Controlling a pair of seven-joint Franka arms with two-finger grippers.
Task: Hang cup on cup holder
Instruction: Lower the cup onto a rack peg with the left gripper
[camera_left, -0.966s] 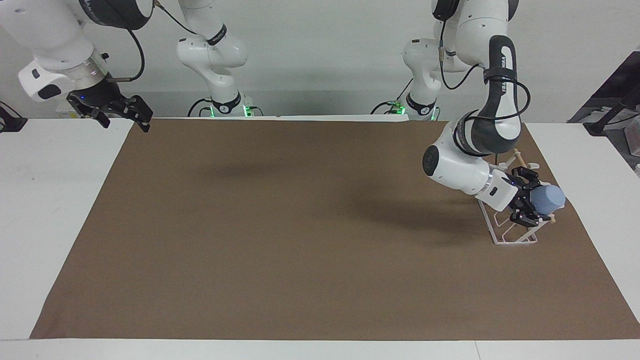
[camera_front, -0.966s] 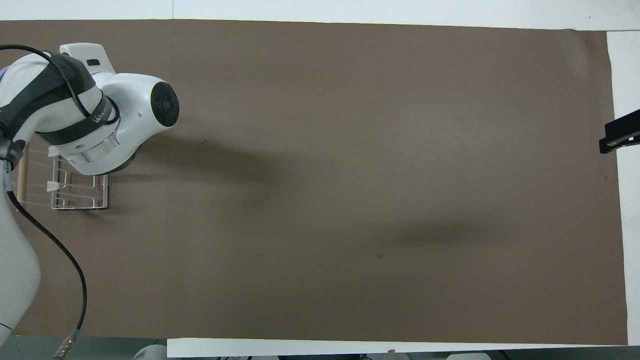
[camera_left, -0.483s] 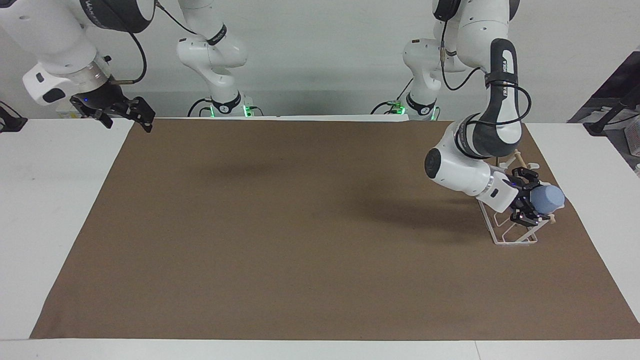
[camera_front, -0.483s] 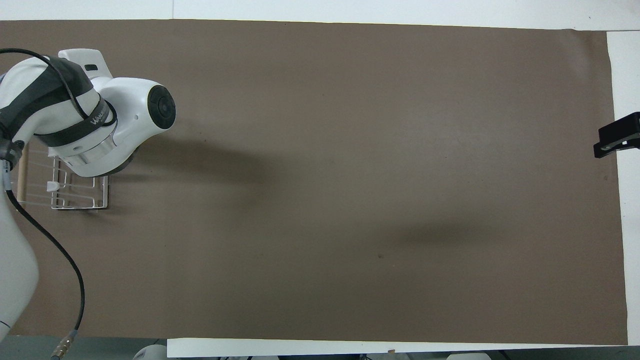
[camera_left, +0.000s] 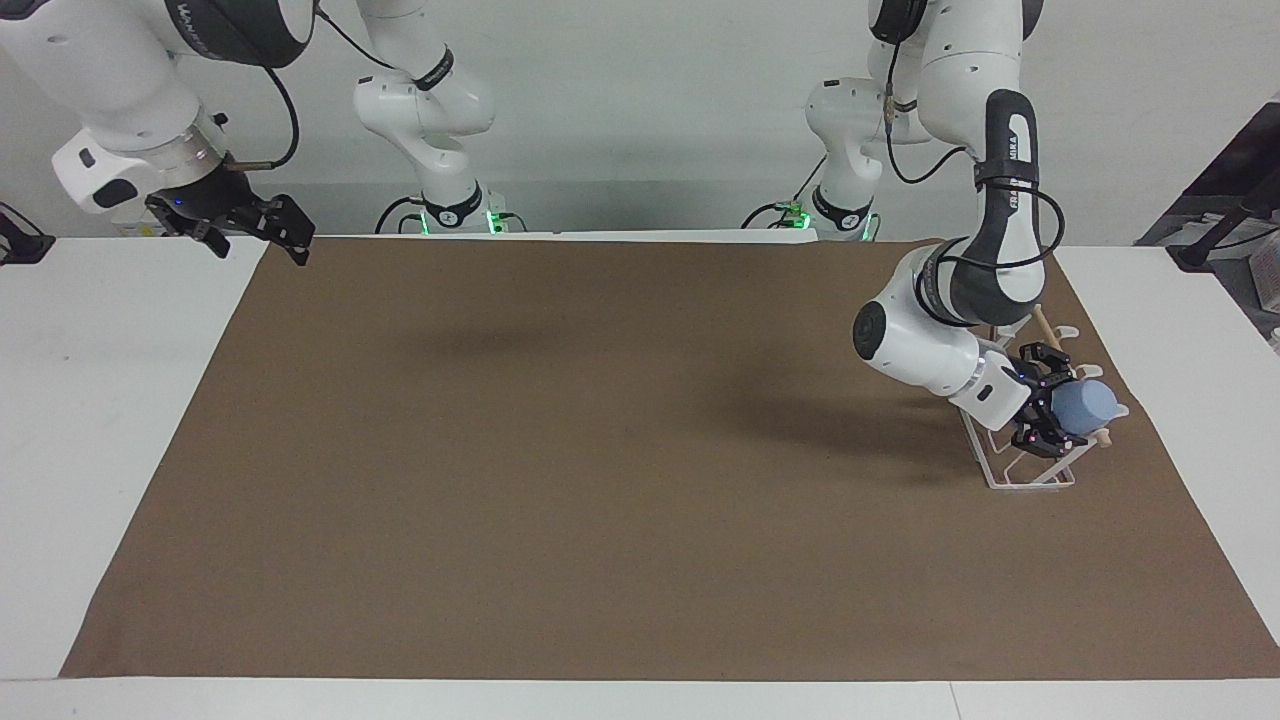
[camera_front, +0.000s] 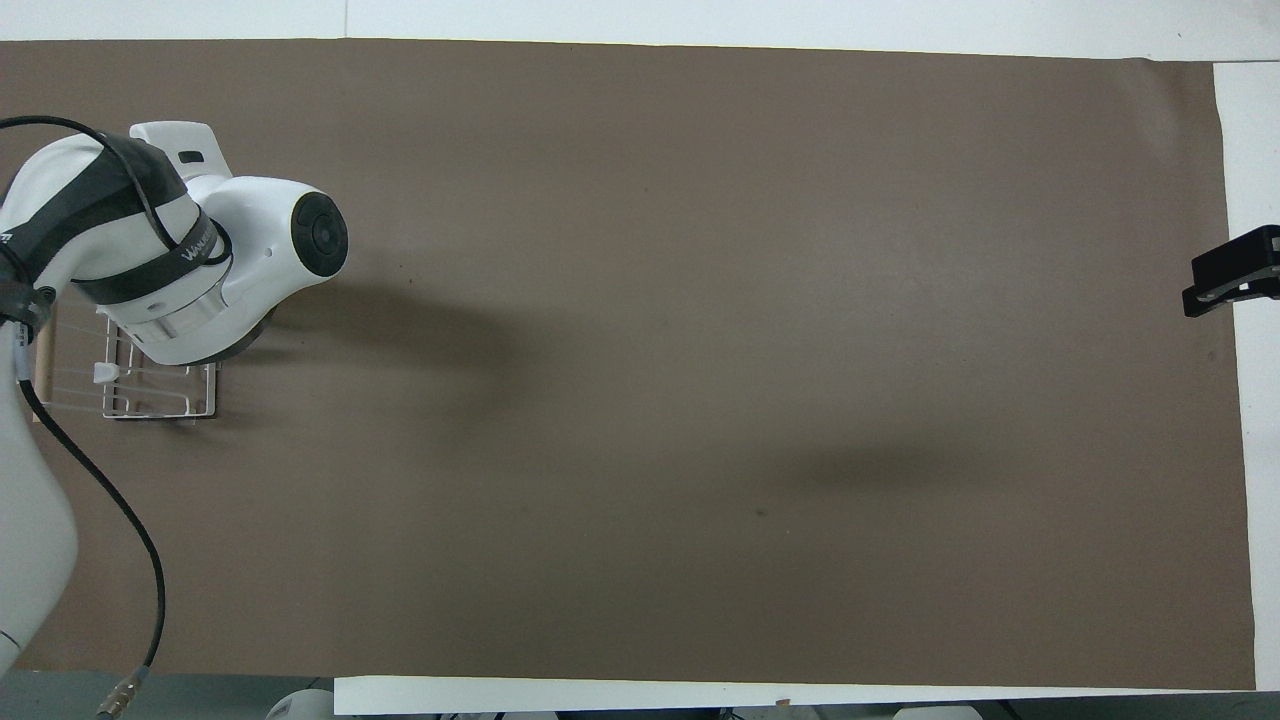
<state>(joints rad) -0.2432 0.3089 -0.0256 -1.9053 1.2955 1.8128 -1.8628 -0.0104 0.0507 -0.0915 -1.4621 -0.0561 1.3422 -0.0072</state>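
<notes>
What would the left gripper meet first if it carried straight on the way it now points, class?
Probably the cup holder. The left gripper, shut on the cup, points slantwise down at the rack's prongs, so the cup would meet them first. How close they are is unclear.

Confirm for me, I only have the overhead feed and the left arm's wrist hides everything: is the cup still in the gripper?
Observer: Yes. In the facing view the left gripper is shut on the cup, a light blue tumbler.
Operator: Where is it relative to the rack?
Observer: The cup is over the cup holder, at the height of its wooden rod, lying tilted with its closed end pointing away from the wrist. I cannot tell whether a prong is inside it.
Operator: Right arm doing anything?
Observer: The right gripper waits, open, just past the mat's edge at its own end of the table.
</notes>
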